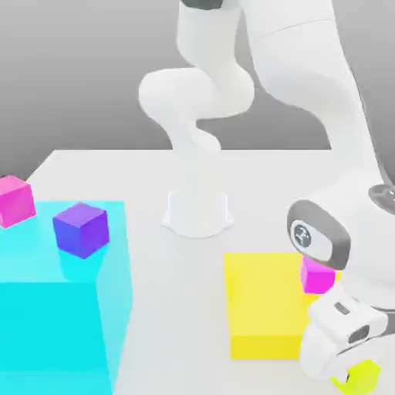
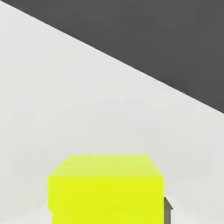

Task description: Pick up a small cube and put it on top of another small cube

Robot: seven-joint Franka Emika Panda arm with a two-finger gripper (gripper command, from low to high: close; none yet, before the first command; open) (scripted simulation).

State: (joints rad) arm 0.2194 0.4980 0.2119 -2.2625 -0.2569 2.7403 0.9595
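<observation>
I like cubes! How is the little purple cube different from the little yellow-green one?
The purple cube is violet; the yellow-green cube is lime. The purple cube sits up on the big cyan block; the yellow-green cube is low, under the robot's hand. Both are little cubes that look about the same size.

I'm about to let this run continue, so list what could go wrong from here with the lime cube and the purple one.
1. The lime-yellow cube sits close under the hand at the exterior view's lower right, partly hidden by the arm, so a poor grip may go unnoticed.
2. The purple cube stands on the tall cyan block across the table; a low carry could hit that block.
3. A pink cube sits near the purple one and could get nudged.
</observation>
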